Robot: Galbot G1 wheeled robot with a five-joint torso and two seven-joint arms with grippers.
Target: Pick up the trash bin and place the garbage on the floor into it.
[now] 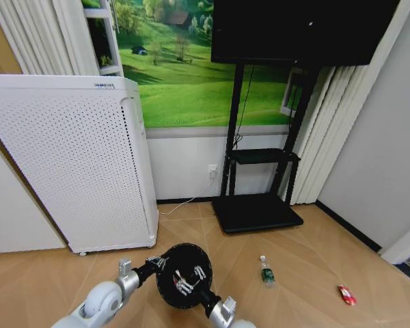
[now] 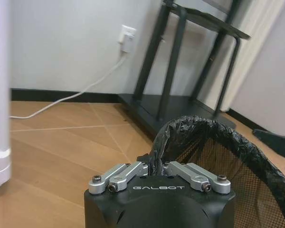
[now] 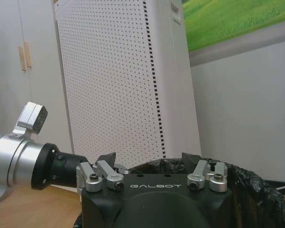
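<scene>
1. My left end effector is pinched closed on the left rim of the trash bin; in the left wrist view the fingers meet on the crinkled black liner folded over that rim.
2. My right end effector hangs over the bin's mouth. In the right wrist view its fingers stand wide apart with nothing between them, just above the rim.
3. The bin sits low in front of me, between my two arms, above the floor. I cannot tell whether its base touches the wood.
4. I judge the bin light and fairly stiff, mesh walls with a slippery plastic liner on top. The rim is the place to hold it, but a one-sided pinch may let it tilt, or the liner may slide.
5. Further out on the floor, to my right, lies the clear bottle, then the red-and-white piece well beyond it. Both look light; the bottle would roll if nudged.
6. The head view gives the litter and the bin's round mouth; the wrist views do not. The left wrist view shows the grip on the liner, the right wrist view the open fingers and the white perforated appliance behind.
</scene>
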